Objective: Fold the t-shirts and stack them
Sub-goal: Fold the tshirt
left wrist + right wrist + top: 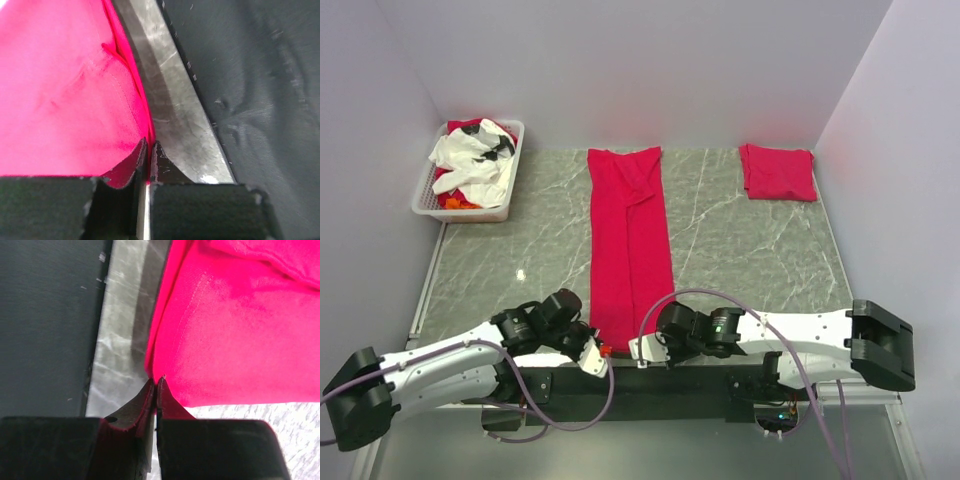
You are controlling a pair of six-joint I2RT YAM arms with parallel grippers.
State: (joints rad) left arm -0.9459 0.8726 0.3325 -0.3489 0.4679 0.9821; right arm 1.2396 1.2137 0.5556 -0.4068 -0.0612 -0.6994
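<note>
A crimson t-shirt (628, 240), folded lengthwise into a long strip, lies down the middle of the marble table (740, 260). My left gripper (605, 350) sits at the strip's near left corner. In the left wrist view the gripper (149, 148) is shut, with the red hem (125, 125) pinched between its jaws. My right gripper (638, 348) is at the near right corner. The right wrist view shows that gripper (155, 382) shut on the cloth's edge (165, 355). A second t-shirt (777, 172) lies folded at the back right.
A white slotted basket (430, 195) at the back left holds white and red clothes. Both grippers are at the table's near edge (175, 100), with a dark surface (260, 100) just beyond it. Walls close in the table on three sides.
</note>
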